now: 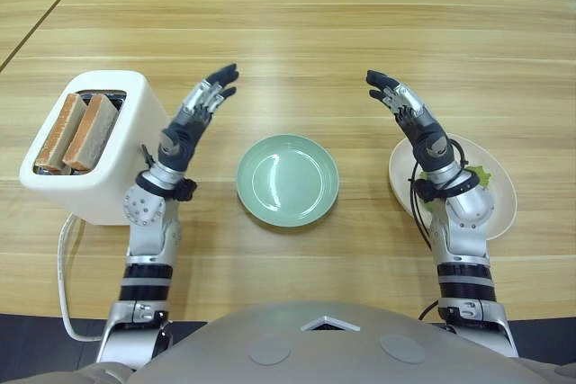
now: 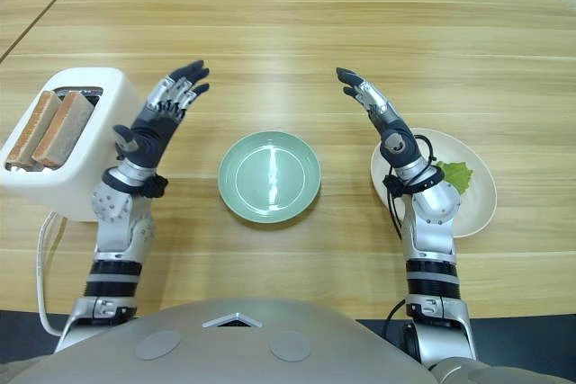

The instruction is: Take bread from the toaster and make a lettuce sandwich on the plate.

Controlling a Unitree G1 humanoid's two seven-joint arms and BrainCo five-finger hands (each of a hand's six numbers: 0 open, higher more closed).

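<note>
Golden-brown bread (image 1: pixel 76 132), two slices upright in cream toaster (image 1: pixel 94 191); left hand (image 1: pixel 200 105), right hand (image 1: pixel 405 110) spread wide.

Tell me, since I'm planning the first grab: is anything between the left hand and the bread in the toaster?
Nothing visible. The open left hand is just right of the toaster, and the bread stands uncovered in its top slots.

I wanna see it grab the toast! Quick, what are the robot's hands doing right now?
Left hand: open, holding nothing.
Right hand: open, holding nothing.
</note>
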